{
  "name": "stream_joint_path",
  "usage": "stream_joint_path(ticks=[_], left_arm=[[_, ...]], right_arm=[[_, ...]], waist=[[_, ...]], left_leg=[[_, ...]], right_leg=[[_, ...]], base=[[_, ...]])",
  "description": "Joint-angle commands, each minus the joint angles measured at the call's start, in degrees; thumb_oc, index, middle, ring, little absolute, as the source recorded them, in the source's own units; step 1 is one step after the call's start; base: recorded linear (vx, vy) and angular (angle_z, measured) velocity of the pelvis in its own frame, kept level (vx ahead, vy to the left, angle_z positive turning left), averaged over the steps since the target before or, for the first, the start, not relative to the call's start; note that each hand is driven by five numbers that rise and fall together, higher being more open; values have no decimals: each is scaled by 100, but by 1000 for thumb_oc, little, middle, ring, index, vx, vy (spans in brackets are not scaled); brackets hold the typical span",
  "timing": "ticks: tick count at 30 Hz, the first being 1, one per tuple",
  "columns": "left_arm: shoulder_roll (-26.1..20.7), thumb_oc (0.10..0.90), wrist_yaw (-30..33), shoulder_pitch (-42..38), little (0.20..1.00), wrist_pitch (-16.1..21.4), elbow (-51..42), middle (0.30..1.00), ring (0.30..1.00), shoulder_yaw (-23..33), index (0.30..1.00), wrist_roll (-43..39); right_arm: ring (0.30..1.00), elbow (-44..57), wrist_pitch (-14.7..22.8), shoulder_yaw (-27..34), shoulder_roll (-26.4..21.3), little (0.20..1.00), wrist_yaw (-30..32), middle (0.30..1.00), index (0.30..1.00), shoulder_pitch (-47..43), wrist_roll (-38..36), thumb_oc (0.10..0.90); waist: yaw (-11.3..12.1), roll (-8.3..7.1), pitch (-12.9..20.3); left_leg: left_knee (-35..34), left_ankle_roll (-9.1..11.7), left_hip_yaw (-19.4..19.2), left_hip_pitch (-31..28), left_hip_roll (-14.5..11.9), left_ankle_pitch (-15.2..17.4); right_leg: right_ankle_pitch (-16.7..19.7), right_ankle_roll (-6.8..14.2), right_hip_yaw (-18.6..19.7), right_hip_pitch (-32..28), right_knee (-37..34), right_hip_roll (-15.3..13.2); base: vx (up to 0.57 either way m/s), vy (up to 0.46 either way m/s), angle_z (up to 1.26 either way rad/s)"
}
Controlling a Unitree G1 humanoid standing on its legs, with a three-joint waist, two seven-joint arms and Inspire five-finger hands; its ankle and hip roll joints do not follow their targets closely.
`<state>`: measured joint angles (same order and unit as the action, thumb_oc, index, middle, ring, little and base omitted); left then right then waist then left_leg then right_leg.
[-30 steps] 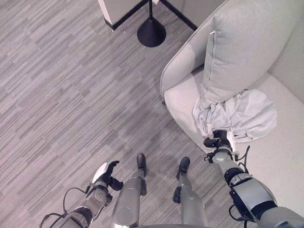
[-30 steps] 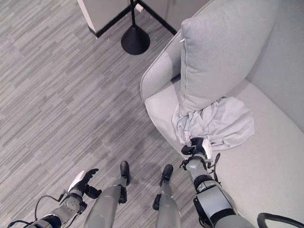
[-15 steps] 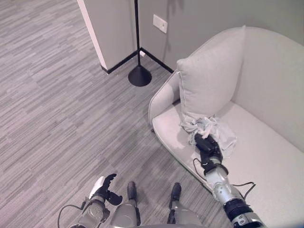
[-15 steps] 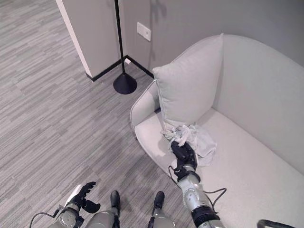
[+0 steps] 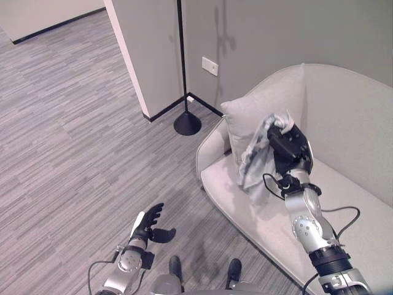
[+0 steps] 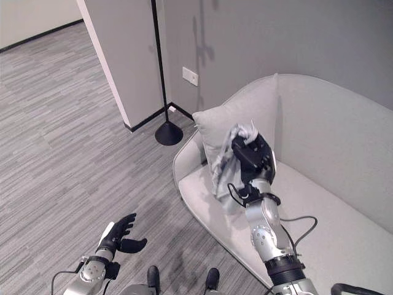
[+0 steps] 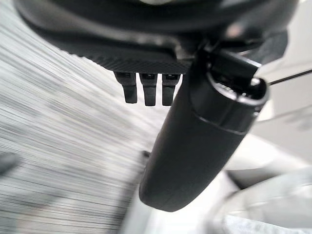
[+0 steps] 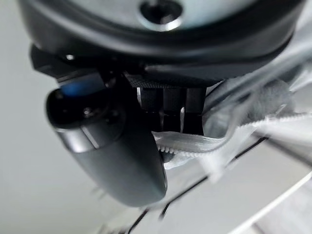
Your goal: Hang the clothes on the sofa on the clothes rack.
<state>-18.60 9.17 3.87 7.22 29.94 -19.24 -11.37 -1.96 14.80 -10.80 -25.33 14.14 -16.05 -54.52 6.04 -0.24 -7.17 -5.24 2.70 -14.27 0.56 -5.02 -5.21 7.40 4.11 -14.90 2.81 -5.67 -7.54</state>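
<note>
Seen from above: right hand [image 5: 291,146] raised over the pale grey sofa [image 5: 362,203], fingers curled tight around a bunched, light grey garment [image 5: 256,161]. Garment held clear of the seat, hanging down in front of the cushion [image 5: 236,120] propped in the sofa's corner. Gripped near its top edge, with a toothed zip edge caught between thumb and fingers in the right wrist view.

Left hand [image 5: 149,225] held low over the striped grey floor [image 5: 73,135], fingers spread and relaxed, holding nothing.

Beyond the sofa arm, stood a thin black pole on a round black base [image 5: 187,123] near the wall corner; likely the clothes rack, though top cut off and no hooks visible.

Risks from here, as judgement: grip taken on 1 small bunch of cloth, so possible slipping out during the carry. Loose lower part hung long and could drag or snag on the sofa arm. Light pole could tip if knocked by the arm.
</note>
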Motion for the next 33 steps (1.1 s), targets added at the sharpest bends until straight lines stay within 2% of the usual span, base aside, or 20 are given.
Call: stream_joint_path(ticks=[1,6,9,10,18,23,24,33], left_arm=[[-316,800,-5,-90,900,287,-357,900,900,111,900,-720],[-450,800,132,-8,900,326,-1039,900,900,341,900,-965],[-515,800,206,-12,900,377,-1334,900,900,432,900,-900],[-584,800,446,-127,900,512,-1522,900,900,550,900,-495],[-761,800,1069,-566,900,1021,-2130,900,900,657,900,390],[-845,800,1035,-692,900,1079,-2394,900,900,417,900,585],[-803,800,914,-798,900,1096,-2524,900,900,128,900,488],[-549,800,932,-1417,900,977,-2343,900,900,-707,900,681]], right_arm=[[300,621,816,212,-342,300,-97,300,300,-1622,303,400],[300,565,845,39,-694,300,131,300,300,-2530,307,400],[300,577,858,4,-745,300,192,300,300,-2746,344,400],[300,670,942,-8,-777,300,217,300,300,-2837,381,400],[300,1165,1171,-235,-850,300,45,300,300,-2848,376,400],[300,1401,1123,-499,-823,300,-66,300,300,-2825,375,400],[300,1560,1063,-754,-754,300,-164,300,300,-2810,329,400],[300,1995,1041,-1284,-486,300,-348,300,300,-2733,74,400]], waist=[[73,-238,710],[157,-328,845],[185,-366,869],[235,-429,899],[338,-614,951],[352,-650,944],[330,-678,934],[212,-678,922]], left_leg=[[24,209,506,381,-146,-183],[24,223,562,355,-134,-193],[24,231,596,340,-126,-189],[24,255,657,347,-123,-190],[24,329,792,379,-143,-219],[24,336,802,399,-174,-232],[24,332,808,406,-194,-235],[24,308,783,375,-204,-222]], right_leg=[[-572,352,-301,-759,67,-129],[-581,346,-365,-833,67,-115],[-594,339,-384,-874,67,-116],[-617,330,-436,-917,67,-111],[-676,299,-569,-962,67,-65],[-685,289,-594,-947,67,-47],[-685,279,-586,-944,67,-34],[-689,266,-543,-946,67,-16]], base=[[0,0,0],[-5,2,3],[4,-7,5],[11,-24,14],[6,-27,13],[-2,-7,0],[0,0,0],[-1,-3,0]])
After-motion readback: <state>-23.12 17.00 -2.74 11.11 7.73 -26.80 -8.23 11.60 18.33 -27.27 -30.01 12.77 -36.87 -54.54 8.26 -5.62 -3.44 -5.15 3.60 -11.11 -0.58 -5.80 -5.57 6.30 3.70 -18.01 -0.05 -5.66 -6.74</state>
